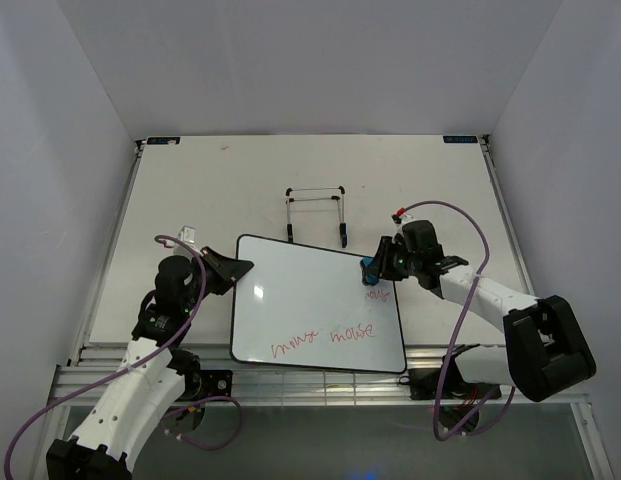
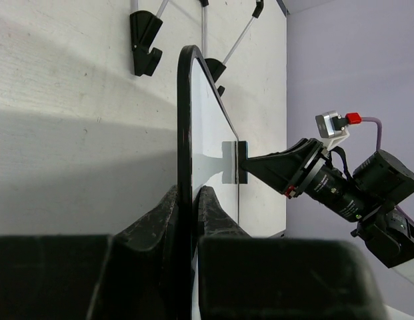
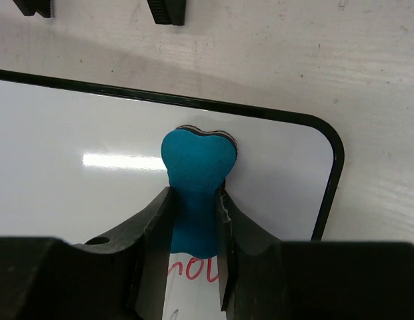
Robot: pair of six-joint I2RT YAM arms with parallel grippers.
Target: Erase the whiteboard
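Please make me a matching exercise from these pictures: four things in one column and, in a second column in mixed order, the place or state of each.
Column A
1. left gripper
2. right gripper
3. stand
4. red writing

Column B
a. on the table, beyond the whiteboard
b. shut on the eraser
c. on the whiteboard's surface
d. shut on the whiteboard's edge

Pairs: 1-d, 2-b, 3-a, 4-c
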